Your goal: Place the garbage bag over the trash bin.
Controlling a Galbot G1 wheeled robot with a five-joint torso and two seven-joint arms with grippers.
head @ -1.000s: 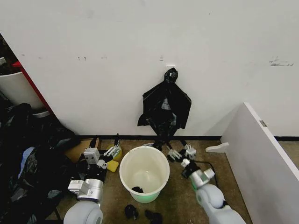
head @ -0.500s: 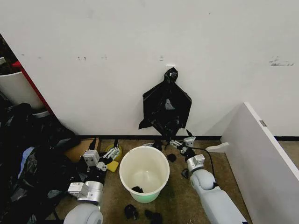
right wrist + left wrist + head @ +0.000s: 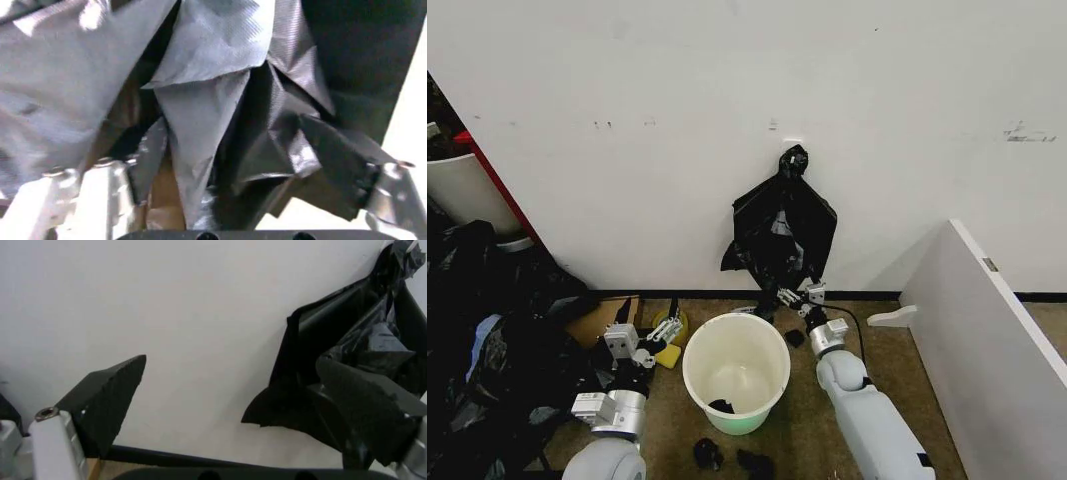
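Two open grippers: right (image 3: 796, 296) straddling the hanging bag's (image 3: 779, 232) hem by the wall, left (image 3: 649, 322) beside the bin (image 3: 736, 372), near heaped bags (image 3: 487, 340).

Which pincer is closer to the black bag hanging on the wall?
The right pincer, open right at the garbage bag's bottom edge. The left pincer sits open beside the trash bin, farther off.
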